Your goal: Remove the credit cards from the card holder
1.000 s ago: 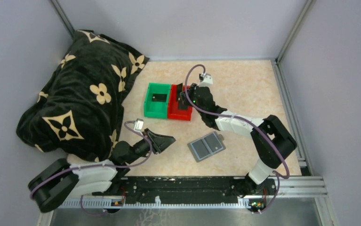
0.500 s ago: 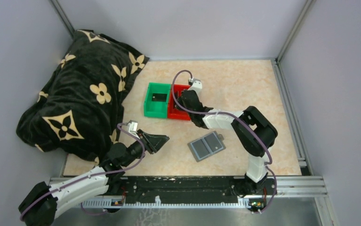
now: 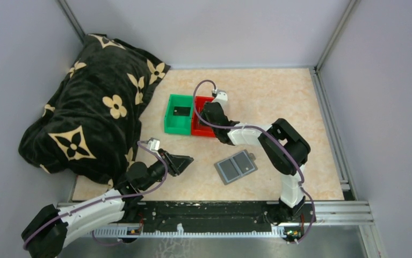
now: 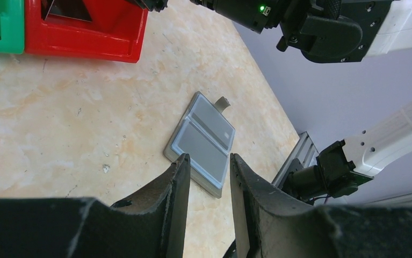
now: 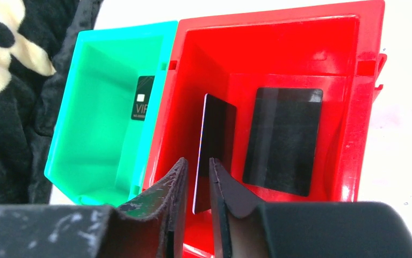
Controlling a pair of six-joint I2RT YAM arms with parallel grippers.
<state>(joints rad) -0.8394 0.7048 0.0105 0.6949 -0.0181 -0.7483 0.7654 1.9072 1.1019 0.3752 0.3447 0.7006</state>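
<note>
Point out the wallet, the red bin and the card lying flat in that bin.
wallet [image 3: 236,167]: top view, its middle, at the fold between the two panels.
red bin [image 5: 279,48]: right wrist view, bare far wall.
flat card [image 5: 283,141]: right wrist view, middle of its black face.

1. "VIP" in pale letters on the dark card [image 5: 142,105] lying in the green bin [image 5: 80,134], just under a small pale square. The finer line beneath is too small to read.
2. The black blanket [image 3: 85,118] carries pale flower and star emblems, with no letters I can make out.
</note>
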